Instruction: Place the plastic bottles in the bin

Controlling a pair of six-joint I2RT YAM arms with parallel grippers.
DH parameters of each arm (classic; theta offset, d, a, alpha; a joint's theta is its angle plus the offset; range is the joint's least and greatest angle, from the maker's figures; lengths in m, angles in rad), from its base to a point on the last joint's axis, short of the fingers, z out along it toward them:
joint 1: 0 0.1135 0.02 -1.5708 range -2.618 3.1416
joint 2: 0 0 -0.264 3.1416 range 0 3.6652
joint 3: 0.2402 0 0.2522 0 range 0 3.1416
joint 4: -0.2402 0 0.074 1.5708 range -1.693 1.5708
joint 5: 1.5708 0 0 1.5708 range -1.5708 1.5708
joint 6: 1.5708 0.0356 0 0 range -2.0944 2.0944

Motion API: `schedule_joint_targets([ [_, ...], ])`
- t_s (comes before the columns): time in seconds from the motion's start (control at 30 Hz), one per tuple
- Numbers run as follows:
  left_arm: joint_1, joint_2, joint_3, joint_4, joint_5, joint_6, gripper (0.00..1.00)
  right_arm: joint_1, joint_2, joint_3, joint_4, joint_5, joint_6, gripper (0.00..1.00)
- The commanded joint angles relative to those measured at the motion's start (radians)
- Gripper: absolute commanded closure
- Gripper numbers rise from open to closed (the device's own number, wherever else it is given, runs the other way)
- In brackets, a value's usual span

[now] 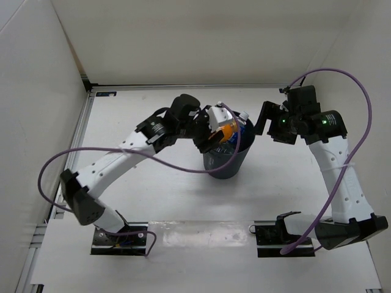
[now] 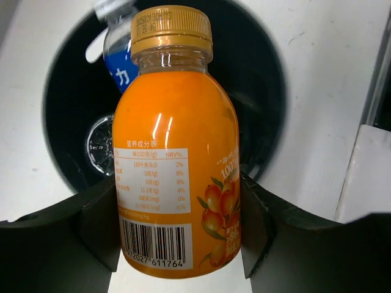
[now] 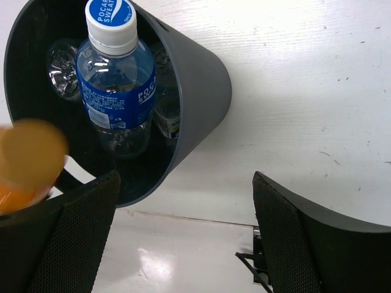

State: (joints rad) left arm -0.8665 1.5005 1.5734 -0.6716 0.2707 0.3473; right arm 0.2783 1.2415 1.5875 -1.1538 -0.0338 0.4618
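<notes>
Left wrist: gripping orange bottle (image 2: 174, 183) low with left tool (image 2: 180, 231), above bin (image 2: 269, 91). Probably stiff, slick, light; best held mid-body. Holding right tool (image 3: 186, 238) wide apart, empty.

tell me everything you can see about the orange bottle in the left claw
The short orange plastic bottle has a clear neck, a gold cap on, and a label with nutrition table, barcode and fruit picture. It looks wrapped in a printed orange sleeve. The left claw clamps its lower body over the round dark bin.
</notes>
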Motion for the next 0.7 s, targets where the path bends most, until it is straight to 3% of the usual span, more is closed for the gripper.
schedule_joint_targets([
  [0.0,0.047,0.029,0.03,0.096,0.117,-0.051,0.79,0.005,-0.049,0.037,0.002,0.029,-0.015,0.1],
  [0.07,0.061,0.065,0.027,0.124,0.136,-0.053,0.77,0.009,-0.059,0.035,-0.007,0.086,-0.028,0.1],
  [0.2,0.073,0.109,0.033,0.119,0.162,-0.044,0.64,0.015,-0.077,0.031,-0.014,0.117,-0.034,0.1],
  [0.27,0.078,0.116,0.031,0.122,0.159,-0.053,0.44,0.013,-0.085,0.031,-0.014,0.13,-0.037,0.1],
  [0.3,0.077,0.116,0.031,0.125,0.15,-0.054,0.0,0.015,-0.085,0.028,-0.014,0.138,-0.038,0.1],
  [0.5,0.093,0.02,0.036,0.158,0.073,-0.07,0.0,0.015,-0.086,0.023,-0.011,0.164,-0.037,0.1],
  [0.53,0.103,0.009,0.037,0.173,0.006,-0.08,0.0,0.037,-0.08,0.023,-0.009,0.184,-0.025,0.1],
  [0.63,0.147,-0.071,0.03,0.184,-0.112,-0.143,0.0,0.125,-0.065,0.046,-0.023,0.427,-0.003,0.1],
  [0.67,0.182,-0.129,0.019,0.158,-0.14,-0.18,0.0,0.172,-0.06,0.061,-0.023,0.577,-0.011,0.1],
])
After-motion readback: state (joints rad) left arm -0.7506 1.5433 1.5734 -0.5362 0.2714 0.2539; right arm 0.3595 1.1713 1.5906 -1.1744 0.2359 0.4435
